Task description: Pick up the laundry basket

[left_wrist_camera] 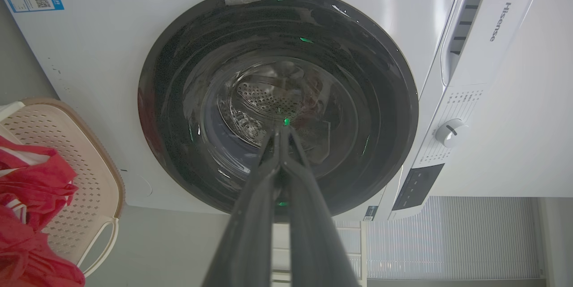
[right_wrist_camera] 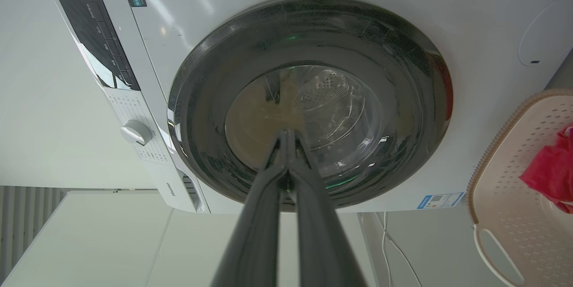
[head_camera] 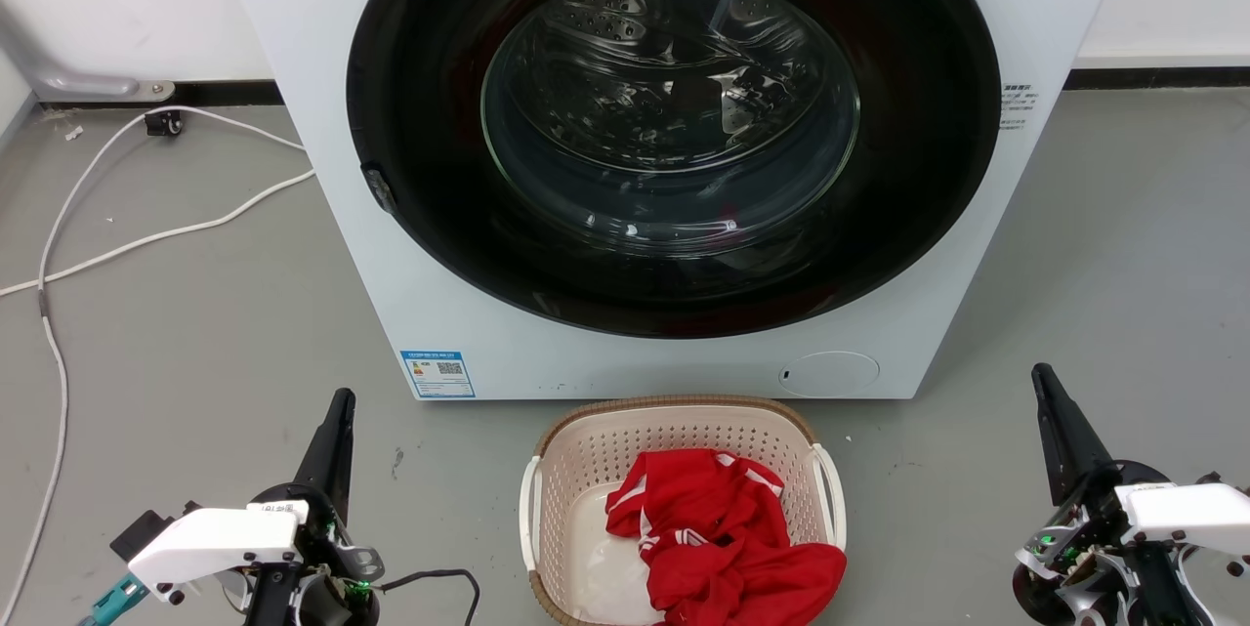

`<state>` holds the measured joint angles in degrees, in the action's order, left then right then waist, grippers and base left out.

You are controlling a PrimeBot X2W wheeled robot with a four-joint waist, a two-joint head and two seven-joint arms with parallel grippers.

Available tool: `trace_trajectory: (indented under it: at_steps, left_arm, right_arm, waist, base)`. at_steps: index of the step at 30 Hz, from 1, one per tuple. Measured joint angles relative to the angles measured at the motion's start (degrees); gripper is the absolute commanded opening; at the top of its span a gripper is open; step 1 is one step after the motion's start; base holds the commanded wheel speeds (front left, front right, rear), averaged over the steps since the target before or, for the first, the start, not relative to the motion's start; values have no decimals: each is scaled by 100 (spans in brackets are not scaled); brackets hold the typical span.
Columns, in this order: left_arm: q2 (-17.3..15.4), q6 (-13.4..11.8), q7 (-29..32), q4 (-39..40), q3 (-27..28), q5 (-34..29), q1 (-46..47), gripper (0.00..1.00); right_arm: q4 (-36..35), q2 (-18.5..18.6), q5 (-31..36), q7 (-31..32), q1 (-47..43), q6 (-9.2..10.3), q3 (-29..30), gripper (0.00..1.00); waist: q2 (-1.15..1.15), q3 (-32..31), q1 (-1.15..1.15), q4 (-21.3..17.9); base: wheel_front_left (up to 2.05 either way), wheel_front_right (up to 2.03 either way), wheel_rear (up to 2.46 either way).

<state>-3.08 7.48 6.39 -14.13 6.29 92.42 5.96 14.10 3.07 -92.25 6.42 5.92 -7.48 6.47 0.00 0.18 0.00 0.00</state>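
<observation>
As laundry basket (head_camera: 674,404) sits untouched, L/R end effectors (head_camera: 342,398) (head_camera: 1041,374) are closed.

Head cam: high, facing forward-down at the washer (head_camera: 547,367) front, fairly near. Wrist cams: low either side, tilted up at its door (left_wrist_camera: 277,99) (frames rolled sideways, opposite ways). All three share door and laundry basket (head_camera: 586,455).

Robot body: the left end effector (head_camera: 344,398) has two long, dark, tapering fingers (head_camera: 330,455), a white angular shell (head_camera: 215,538) with dark screws (head_camera: 176,596), a green light (head_camera: 363,587), a looping black cable (head_camera: 439,575) and a teal fitting (head_camera: 115,600). The right end effector (head_camera: 1041,374) is built alike.
</observation>
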Motion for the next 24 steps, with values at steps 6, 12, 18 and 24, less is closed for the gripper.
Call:
trace_trajectory:
  at_steps: [6,12,18,24]
  left_arm:
    - [1,0,0,0,2,-1,1,0]
    - [2,0,0,0,4,-2,1,0]
    - [3,0,1,0,5,-8,1,0]
    - [4,0,1,0,8,-8,2,0]
  right_arm:
    - [0,0,0,0,0,0,1,0]
    - [0,-1,4,1,0,0,1,0]
    - [0,-1,5,1,0,0,2,0]
    - [0,-2,5,1,0,0,2,0]
  waist:
    - [0,0,0,0]
    - [0,0,0,0]
    - [0,0,0,0]
    - [0,0,0,0]
  base:
    - [0,0,0]
    - [0,0,0]
    - [0,0,0]
    - [0,0,0]
